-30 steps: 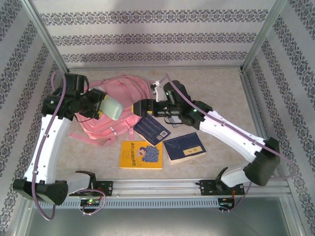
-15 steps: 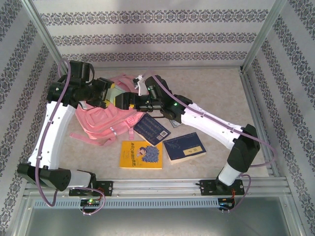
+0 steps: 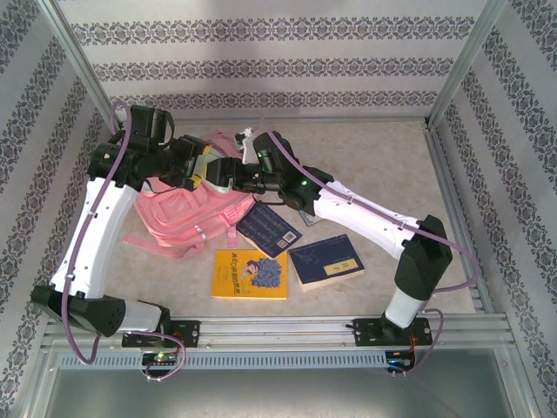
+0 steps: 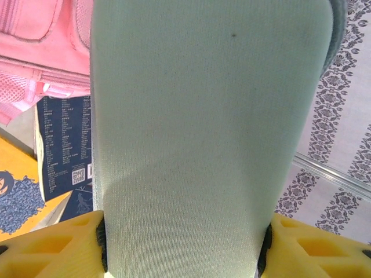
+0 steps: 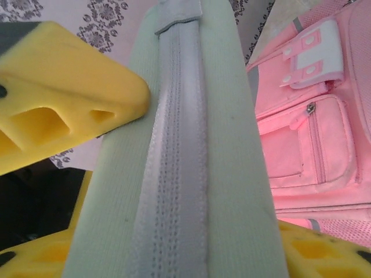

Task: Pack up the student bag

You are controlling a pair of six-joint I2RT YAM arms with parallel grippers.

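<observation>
1. Table (image 3: 383, 165): pale mottled top, patterned walls on three sides.

2. Student bag (image 3: 178, 209): large pink backpack with white trim. It lay flat on the left half of the table, straps trailing to the near side, and both arms reached over its far right part. The right wrist view showed a zip pocket and a white buckle tab on the bag (image 5: 313, 133).

3. Left gripper (image 3: 202, 170): above the bag, its yellow fingers (image 4: 46, 249) pinching the near end of the pouch between them.

4. Right gripper (image 3: 228, 177): just right of the left gripper, facing it. Its fingers (image 5: 324, 249) lay against both sides of the same pouch, closed upon it.

5. Yellow book (image 3: 251, 273): flat, near the table's near edge, right of the bag.

6. Blue book (image 3: 326, 259): flat, just right of the yellow book.

7. Dark blue book (image 3: 268, 228): flat, beside the bag's right edge, under the right arm.

8. Pouch (image 4: 208, 133): pale green fabric with a grey zip strip (image 5: 174, 174) along it, held off the table by both grippers.
</observation>
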